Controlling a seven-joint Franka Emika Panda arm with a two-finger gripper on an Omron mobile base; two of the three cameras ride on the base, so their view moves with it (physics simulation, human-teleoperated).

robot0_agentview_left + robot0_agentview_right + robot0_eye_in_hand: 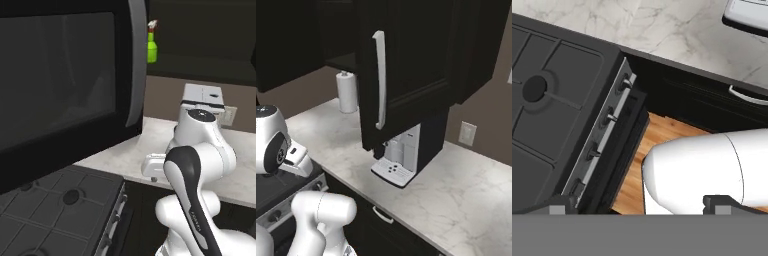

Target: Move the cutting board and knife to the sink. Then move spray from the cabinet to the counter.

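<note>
Spray (152, 44) sits high in open cabinet, above counter (130, 155). We hold claw (642, 204) wide, empty, low by stove (557, 100), pointing down; reaching up for bottle likely comes next.

You have a paper towel roll (347, 92) upright at the bench's back edge. A coffee machine (397, 162) stands beneath the open cabinet door (401, 65). The stove (559, 107) adjoins the bench's end.

1 spray (152, 46), 1 paper towel roll (347, 92), 1 coffee machine (399, 160).
</note>
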